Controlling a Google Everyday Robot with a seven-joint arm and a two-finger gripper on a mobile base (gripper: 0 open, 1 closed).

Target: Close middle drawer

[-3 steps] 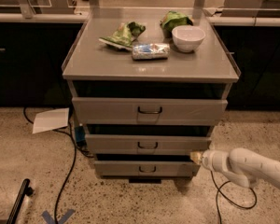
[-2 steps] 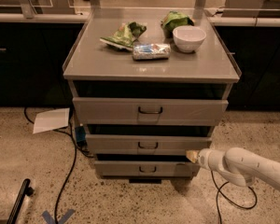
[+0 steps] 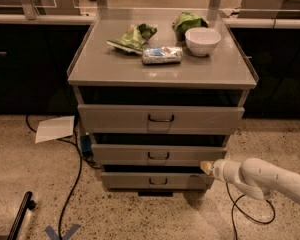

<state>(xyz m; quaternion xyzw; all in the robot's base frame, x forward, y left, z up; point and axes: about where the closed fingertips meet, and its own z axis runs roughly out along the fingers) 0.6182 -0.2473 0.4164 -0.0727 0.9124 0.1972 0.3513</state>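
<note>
The grey cabinet has three stacked drawers. The middle drawer (image 3: 157, 154) has a low flat grey front with a small dark loop handle at its centre, and it stands out a little from the cabinet. My gripper (image 3: 206, 167) is at the end of the white arm (image 3: 262, 178) that comes in from the lower right. Its tip is at the right end of the middle drawer's front, at its lower edge.
The taller top drawer (image 3: 160, 119) and the lowest drawer (image 3: 157, 181) also stand out a little. On the cabinet top (image 3: 110, 69) lie a white bowl (image 3: 202, 40), green snack bags (image 3: 132, 36) and a small packet (image 3: 162, 54). Cables (image 3: 75, 184) and a paper sheet (image 3: 55, 129) lie on the floor at the left.
My gripper and arm have moved a little to the left, toward the right end of the middle drawer's front. The drawers look unchanged.
</note>
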